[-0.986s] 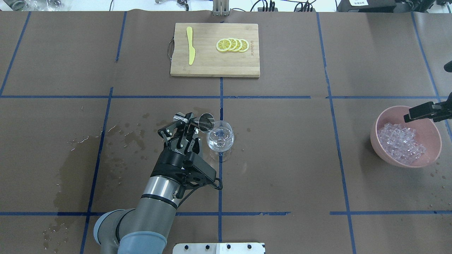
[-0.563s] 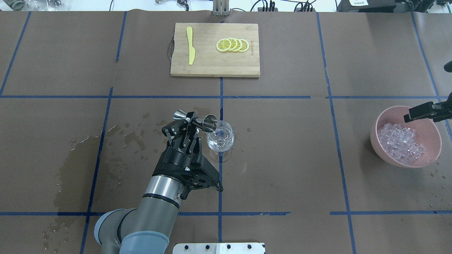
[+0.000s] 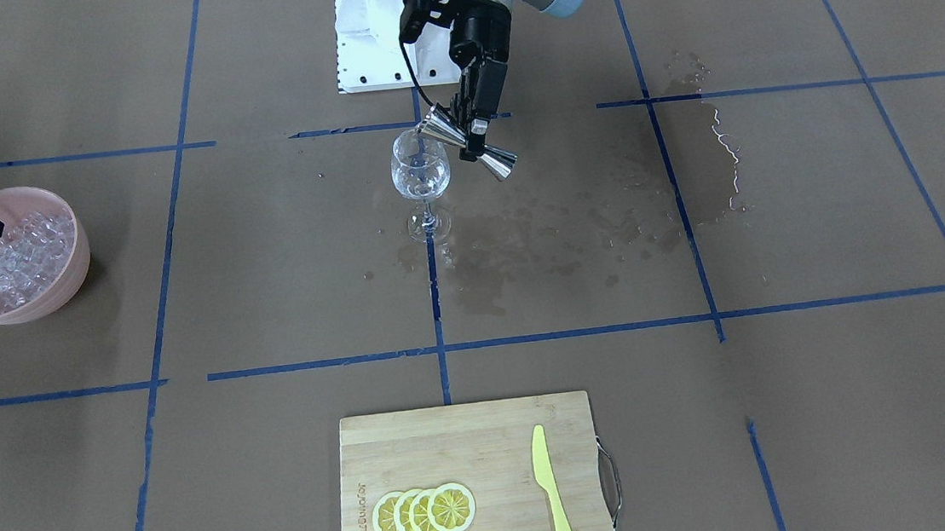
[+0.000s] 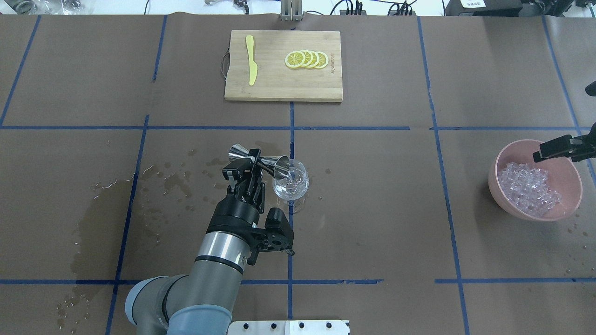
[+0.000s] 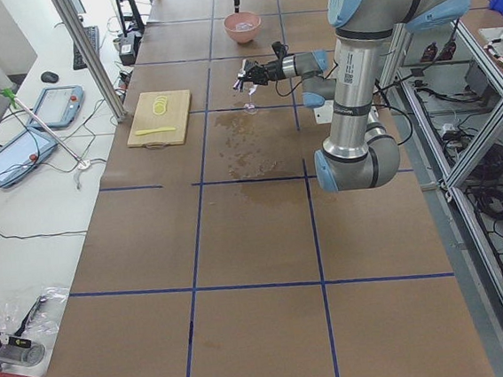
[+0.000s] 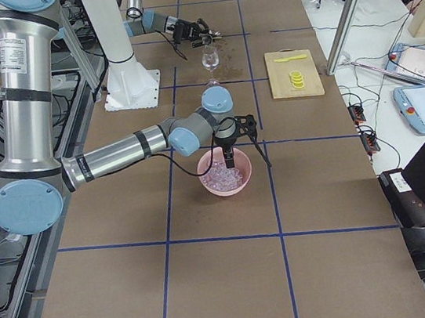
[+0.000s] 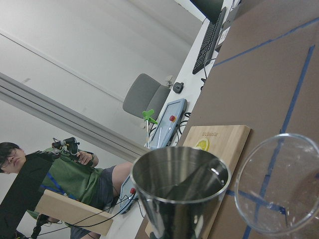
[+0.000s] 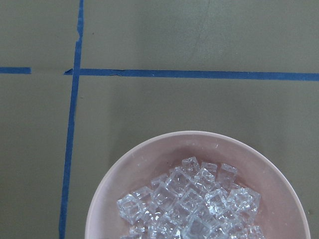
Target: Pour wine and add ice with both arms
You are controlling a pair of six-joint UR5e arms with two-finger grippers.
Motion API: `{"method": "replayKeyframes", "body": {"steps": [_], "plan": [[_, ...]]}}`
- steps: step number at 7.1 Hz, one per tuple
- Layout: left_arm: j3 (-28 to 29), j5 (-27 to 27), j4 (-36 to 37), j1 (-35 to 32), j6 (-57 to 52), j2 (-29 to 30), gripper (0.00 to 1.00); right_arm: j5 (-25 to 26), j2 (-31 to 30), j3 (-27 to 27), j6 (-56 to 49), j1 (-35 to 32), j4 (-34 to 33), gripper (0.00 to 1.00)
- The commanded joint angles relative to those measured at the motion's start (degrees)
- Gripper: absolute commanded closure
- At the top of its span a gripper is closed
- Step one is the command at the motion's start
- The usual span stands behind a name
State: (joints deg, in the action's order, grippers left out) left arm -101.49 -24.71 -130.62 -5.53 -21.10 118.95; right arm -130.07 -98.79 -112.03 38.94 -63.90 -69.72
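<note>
My left gripper [image 4: 253, 163] is shut on the waist of a steel jigger [image 4: 274, 165]. The jigger is tipped sideways with its mouth over the rim of a clear wine glass [image 4: 291, 182] that stands near the table's middle. Clear ice sits in the glass [image 3: 421, 180], plainly visible. The jigger's inside [image 7: 179, 181] looks empty. Ice cubes [image 4: 528, 188] heap in a pink bowl [image 4: 575, 197] at the right. My right gripper [image 4: 565, 146] hangs above the bowl's far rim, empty, and its fingers look spread. The ice also shows low in the right wrist view [image 8: 194, 204].
A bamboo cutting board [image 4: 284, 86] at the far middle carries a yellow knife [image 4: 252, 60] and lemon slices [image 4: 307, 59]. Dark wet stains [image 4: 100, 214] spread over the brown paper left of the glass. Blue tape lines grid the table.
My left wrist has rolled, and the jigger has tipped further so that its mouth now reaches over the glass rim. The right arm and the bowl have not moved.
</note>
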Motion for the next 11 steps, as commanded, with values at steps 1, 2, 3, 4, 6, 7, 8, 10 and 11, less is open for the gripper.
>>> {"method": "replayKeyframes", "body": {"steps": [1, 2, 3, 4, 6, 7, 8, 10, 11], "plan": [[-0.28, 0.63, 1.07, -0.18, -3.77, 0.15, 1.00, -0.10, 0.00, 0.14, 0.00, 0.00, 0.02, 0.00], [-0.28, 1.41, 1.07, -0.18, -7.78, 0.23, 1.00, -0.10, 0.08, 0.14, 0.00, 0.00, 0.02, 0.00], [-0.37, 2.81, 1.42, -0.35, -12.95, 0.67, 1.00, -0.10, 0.08, 0.14, 0.00, 0.00, 0.02, 0.00], [-0.37, 3.87, 1.51, -0.35, -17.44, 0.67, 1.00, -0.10, 0.08, 0.14, 0.00, 0.00, 0.02, 0.00], [-0.37, 4.32, 1.51, -0.35, -23.67, 0.67, 1.00, -0.19, 0.17, 0.23, 0.09, 0.00, 0.02, 0.00], [-0.37, 4.32, 1.51, -0.27, -25.47, 1.11, 1.00, -0.19, 0.26, 0.75, 0.09, 0.00, 0.11, 0.00], [-0.20, 4.41, 1.51, -0.18, -29.31, 1.46, 1.00, -0.27, 0.26, 1.54, 0.09, 0.00, 0.11, 0.00], [-0.02, 4.32, 1.51, -0.35, -29.79, 3.39, 1.00, -0.45, 0.26, 1.90, 0.09, 0.00, 0.11, 0.00], [-0.46, 4.41, 0.46, -0.96, -28.14, 3.31, 1.00, -0.54, 0.26, 1.81, 0.09, 0.00, 0.11, 0.00]]}}
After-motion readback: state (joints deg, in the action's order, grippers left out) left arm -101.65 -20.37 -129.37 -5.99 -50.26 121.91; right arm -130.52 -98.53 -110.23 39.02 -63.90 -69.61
